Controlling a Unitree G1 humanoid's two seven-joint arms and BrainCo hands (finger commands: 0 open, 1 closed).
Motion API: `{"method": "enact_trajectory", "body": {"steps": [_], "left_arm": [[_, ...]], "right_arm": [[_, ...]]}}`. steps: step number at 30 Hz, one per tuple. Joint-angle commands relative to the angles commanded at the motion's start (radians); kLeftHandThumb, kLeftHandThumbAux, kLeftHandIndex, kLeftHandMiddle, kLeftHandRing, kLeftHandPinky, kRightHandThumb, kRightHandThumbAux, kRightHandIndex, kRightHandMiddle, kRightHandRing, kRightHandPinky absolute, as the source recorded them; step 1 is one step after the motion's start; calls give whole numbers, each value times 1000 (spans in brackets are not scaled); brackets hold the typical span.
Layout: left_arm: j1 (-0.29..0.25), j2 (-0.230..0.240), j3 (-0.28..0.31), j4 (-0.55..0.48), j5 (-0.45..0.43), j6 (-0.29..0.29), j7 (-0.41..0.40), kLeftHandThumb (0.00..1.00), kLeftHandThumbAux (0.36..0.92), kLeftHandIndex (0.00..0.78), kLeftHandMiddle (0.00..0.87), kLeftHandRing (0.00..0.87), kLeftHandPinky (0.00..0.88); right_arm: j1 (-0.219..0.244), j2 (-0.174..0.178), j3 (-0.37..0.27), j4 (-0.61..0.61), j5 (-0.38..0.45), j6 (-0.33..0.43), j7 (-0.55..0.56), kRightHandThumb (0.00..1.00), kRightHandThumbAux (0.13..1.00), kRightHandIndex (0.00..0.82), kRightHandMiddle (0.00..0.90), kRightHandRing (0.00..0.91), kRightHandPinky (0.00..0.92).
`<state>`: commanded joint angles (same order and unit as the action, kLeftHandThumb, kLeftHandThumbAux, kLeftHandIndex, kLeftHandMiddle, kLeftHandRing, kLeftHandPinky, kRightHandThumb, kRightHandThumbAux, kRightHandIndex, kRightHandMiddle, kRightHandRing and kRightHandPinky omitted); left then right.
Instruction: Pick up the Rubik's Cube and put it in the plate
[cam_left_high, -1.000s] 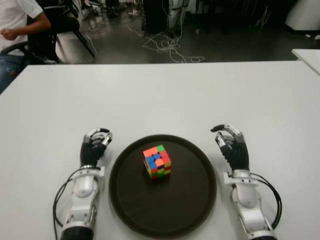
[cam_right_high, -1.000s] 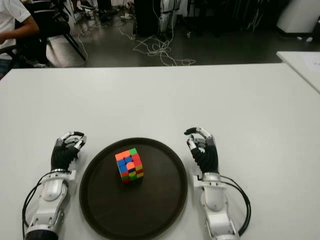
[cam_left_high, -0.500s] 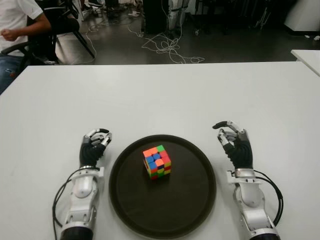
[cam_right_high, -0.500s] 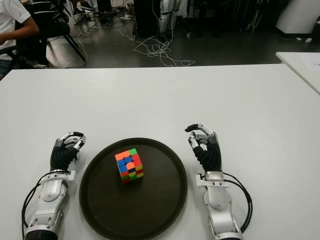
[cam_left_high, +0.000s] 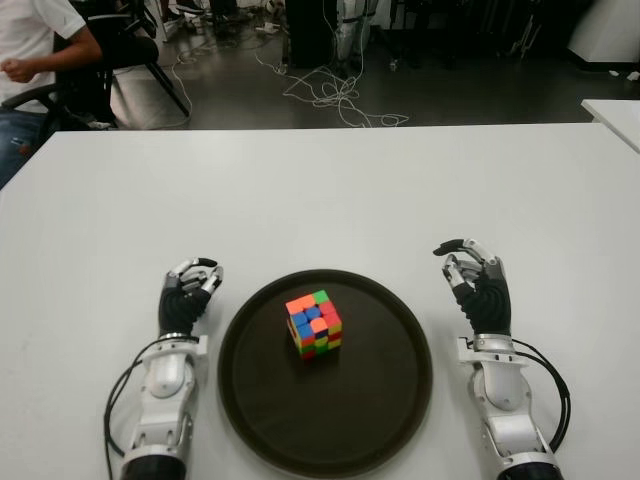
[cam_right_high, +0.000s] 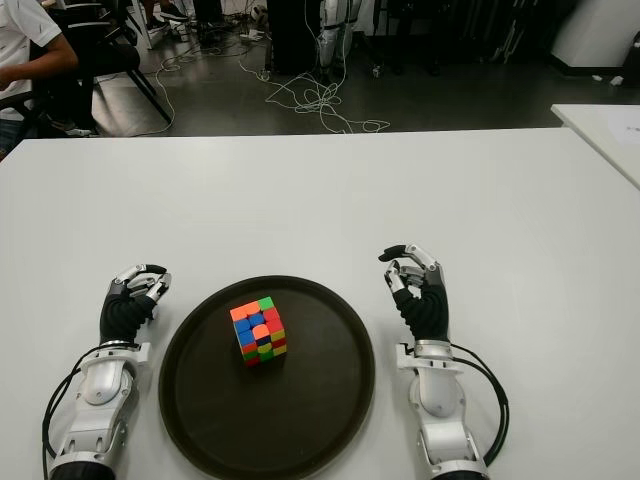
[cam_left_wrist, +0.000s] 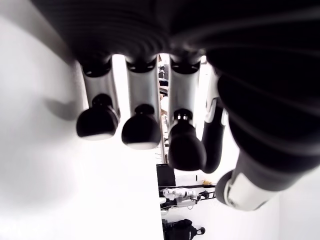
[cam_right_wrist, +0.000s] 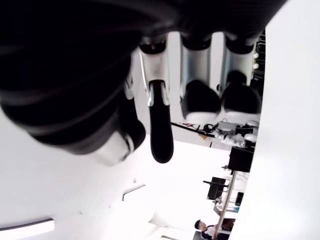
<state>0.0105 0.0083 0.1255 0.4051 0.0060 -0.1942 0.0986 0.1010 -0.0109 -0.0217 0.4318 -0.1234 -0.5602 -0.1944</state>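
Here, cube: the multicoloured Rubik's Cube (cam_left_high: 314, 323) sits inside the round dark brown plate (cam_left_high: 380, 410), a little left of and behind its middle, clear of the rim all round.
Plate edge: the raised rim runs unbroken; the near edge lies close to the front of the white table (cam_left_high: 330, 190).
Left hand: the black-and-silver left hand (cam_left_high: 187, 292) shows just left of the plate's rim, apart from it, fingers curled inward and holding nothing.
Right hand: the black-and-silver right hand (cam_left_high: 477, 285) shows just right of the plate, apart from the rim, fingers bent loosely with the thumb out, holding nothing.
Open room: bare table stretches wide behind the plate and out to both sides.
Far edge: the table ends at a dark floor strewn with cables (cam_left_high: 335, 95).
Corner: a seated person (cam_left_high: 35, 55) in a white shirt shows at the far left.
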Motion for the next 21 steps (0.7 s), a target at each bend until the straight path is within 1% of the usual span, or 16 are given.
{"method": "enact_trajectory", "body": {"steps": [6,11,15,17,21], "left_arm": [[0,-2,2,-1,-7,3,-3,700,708,443,832,851,836],[0,-9,8,1,-15,1,0,701,708,443,829,847,829],[-1,-14,13,2,-24,1,0,702,708,443,825,845,827],[-2,-14,14,3,-27,0,-3,702,708,443,824,844,826],[-2,-15,13,5,-30,-5,-4,702,708,443,825,843,828]], "right_arm": [[5,7,-4,-24,19,36,7,682,729,437,833,851,849],[8,19,-9,-38,36,63,8,684,728,438,831,850,849],[13,33,-16,-68,51,117,6,684,729,438,820,842,836],[18,41,-19,-93,48,173,-6,684,729,438,818,840,834],[26,49,-16,-160,11,324,-41,685,729,439,813,833,824]]}}
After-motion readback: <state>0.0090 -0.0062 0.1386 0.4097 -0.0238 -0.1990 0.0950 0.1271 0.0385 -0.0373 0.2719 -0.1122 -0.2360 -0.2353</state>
